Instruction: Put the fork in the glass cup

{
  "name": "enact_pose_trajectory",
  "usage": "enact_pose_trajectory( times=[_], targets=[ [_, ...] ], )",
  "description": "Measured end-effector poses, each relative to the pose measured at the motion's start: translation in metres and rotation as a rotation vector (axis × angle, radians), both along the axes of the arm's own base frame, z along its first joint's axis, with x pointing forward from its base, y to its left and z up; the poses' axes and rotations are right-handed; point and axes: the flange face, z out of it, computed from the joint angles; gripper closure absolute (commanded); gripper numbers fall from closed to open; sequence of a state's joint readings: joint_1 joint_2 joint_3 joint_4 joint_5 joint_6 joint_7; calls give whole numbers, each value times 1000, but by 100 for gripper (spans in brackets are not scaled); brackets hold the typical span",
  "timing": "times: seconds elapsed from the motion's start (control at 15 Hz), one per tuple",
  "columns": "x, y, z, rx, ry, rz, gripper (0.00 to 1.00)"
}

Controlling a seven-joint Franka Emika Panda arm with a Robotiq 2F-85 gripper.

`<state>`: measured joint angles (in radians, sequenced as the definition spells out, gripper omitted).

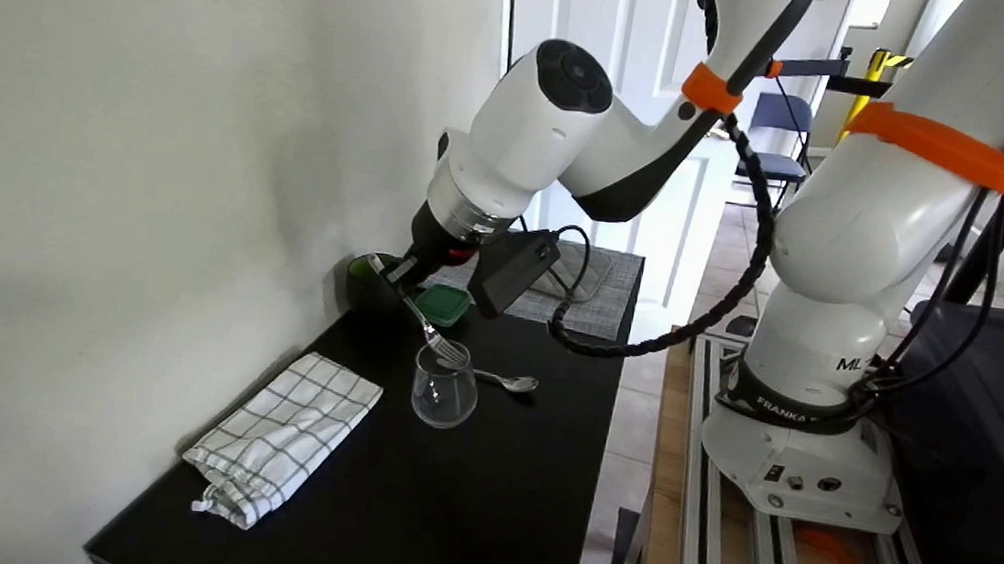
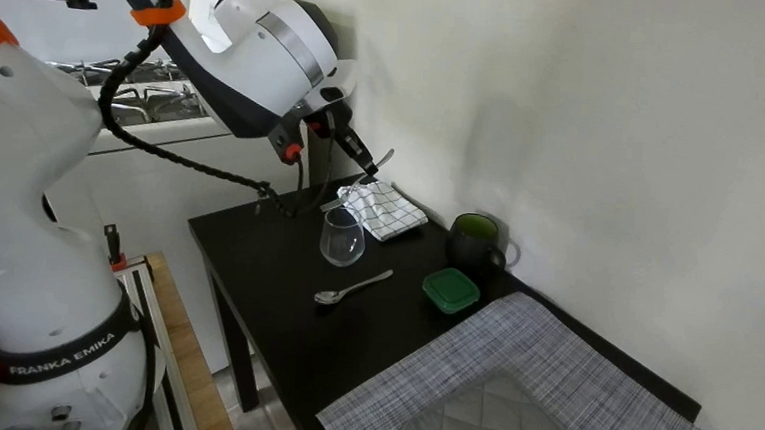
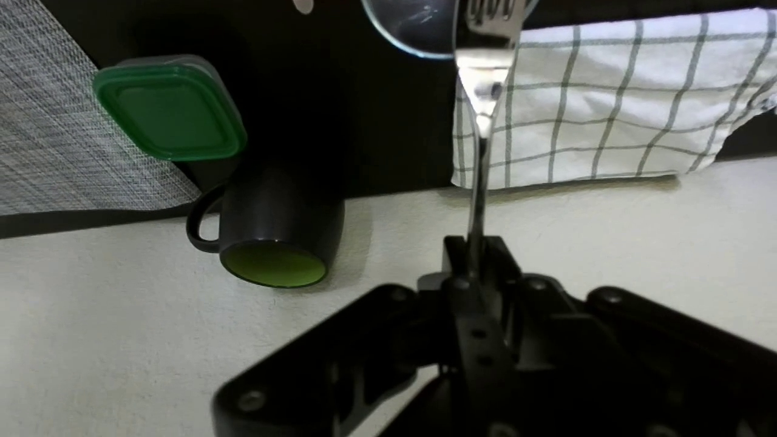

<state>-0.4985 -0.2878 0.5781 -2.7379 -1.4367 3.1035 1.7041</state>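
The fork is gripped by the tool, slanted tines-down toward near right in an exterior view, apparently above the glass cup, with worktop between it and the right edge.

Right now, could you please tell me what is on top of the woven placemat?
A grey quilted pad lies on the woven placemat; whatever may be under the pad is hidden.

The silver fork tilts tines-down close above the clear, upright glass cup.
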Motion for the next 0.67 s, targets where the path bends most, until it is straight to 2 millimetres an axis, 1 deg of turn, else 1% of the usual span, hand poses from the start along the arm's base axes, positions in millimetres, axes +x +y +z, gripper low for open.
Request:
enact_pose_trajectory(
  times=[0.4,0.53,0.67],
  targets=[
    [2,1,1,-22,-53,-13,98],
    [3,-2,-4,-51,-70,-26,98],
    [3,-5,-14,-80,-82,-39,98]
  ],
)
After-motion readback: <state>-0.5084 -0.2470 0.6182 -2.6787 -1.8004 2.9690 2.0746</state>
